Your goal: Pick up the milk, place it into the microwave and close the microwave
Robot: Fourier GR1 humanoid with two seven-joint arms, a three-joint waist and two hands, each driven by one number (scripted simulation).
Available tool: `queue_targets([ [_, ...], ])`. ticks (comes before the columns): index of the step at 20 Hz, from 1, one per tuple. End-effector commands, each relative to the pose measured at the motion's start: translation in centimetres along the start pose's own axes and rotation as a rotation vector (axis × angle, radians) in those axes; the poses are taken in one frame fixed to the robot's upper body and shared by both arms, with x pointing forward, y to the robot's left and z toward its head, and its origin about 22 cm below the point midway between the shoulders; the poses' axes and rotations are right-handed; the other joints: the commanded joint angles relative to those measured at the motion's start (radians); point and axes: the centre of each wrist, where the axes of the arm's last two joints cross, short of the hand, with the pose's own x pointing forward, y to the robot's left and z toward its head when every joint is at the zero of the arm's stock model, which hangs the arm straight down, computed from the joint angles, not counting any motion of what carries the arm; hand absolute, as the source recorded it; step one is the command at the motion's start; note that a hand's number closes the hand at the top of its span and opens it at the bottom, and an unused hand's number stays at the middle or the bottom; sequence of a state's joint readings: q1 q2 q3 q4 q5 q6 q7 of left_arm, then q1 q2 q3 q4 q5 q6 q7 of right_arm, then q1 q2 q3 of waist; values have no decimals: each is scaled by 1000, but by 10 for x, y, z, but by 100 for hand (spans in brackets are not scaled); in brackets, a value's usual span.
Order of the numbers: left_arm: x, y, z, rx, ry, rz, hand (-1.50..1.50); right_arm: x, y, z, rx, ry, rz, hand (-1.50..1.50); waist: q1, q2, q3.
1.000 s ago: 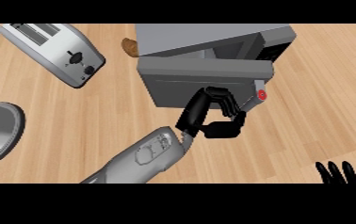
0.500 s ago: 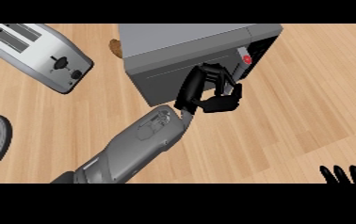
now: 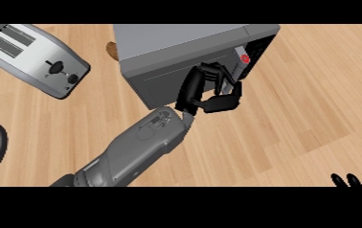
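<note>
Seemingly, most of the task is being shown as done. Across the wooden worktop no milk is being seen, so it is being judged as already lying inside the microwave, hidden behind the door; its look is therefore not being told. The microwave is being shown at the upper centre of the frame as a grey box. Its door face is being turned toward the lower edge and is lying nearly flush with the body, with a red-tipped handle at its right end. Whether the door is being fully latched cannot be told; a last push is being judged as all that may be left. A silver toaster is being seen at the upper left. The left hand is being held at the centre against the door's right part, its fingers being curled narrow with nothing between them. At the lower right corner the right hand is only just being glimpsed, its fingers being held straight and empty.
</note>
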State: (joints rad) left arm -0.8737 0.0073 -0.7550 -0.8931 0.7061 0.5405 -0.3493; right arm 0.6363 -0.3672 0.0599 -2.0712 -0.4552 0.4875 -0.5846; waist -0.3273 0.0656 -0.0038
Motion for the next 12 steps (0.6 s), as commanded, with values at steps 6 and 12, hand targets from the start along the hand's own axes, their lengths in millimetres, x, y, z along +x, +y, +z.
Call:
queue_targets([
  [6,6,4,-20,22,-17,-8,150,10,1,-5,41,-16,-29,-150,-24,16,3],
  [12,11,2,-24,31,-42,-7,150,21,-1,-14,66,-48,7,-150,-28,16,2],
])
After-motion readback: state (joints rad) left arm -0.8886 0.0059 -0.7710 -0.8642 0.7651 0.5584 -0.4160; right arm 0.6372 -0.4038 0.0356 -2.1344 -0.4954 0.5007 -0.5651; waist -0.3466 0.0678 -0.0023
